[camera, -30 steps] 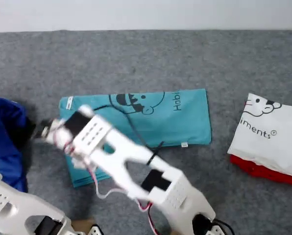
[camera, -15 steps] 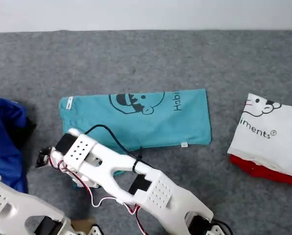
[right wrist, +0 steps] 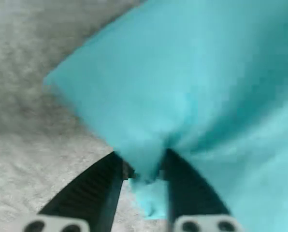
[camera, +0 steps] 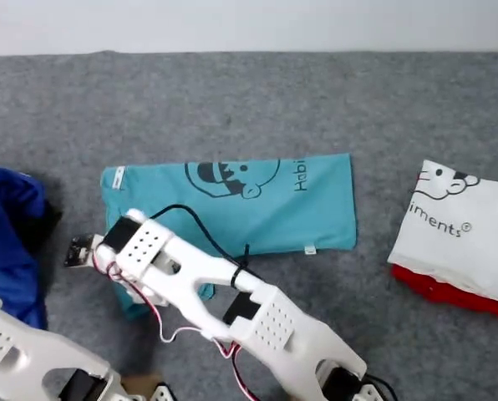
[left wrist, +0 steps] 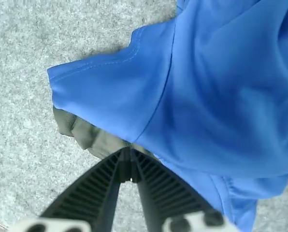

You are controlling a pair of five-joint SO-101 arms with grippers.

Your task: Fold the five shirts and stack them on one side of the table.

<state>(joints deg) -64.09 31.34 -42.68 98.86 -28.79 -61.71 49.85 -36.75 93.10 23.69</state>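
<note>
The teal shirt (camera: 274, 209) is smooth matt cloth; the table covering (camera: 232, 100) rough, fuzzy.

Grey felt-covered table (camera: 232, 100) below a plain, evenly lit white wall (camera: 249, 25)

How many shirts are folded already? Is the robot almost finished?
Not yet. A white shirt lies folded on a red shirt at one side. The right pincer is pinching the teal shirt, part folded. The blue shirt and an olive cloth lie crumpled, waiting.
</note>
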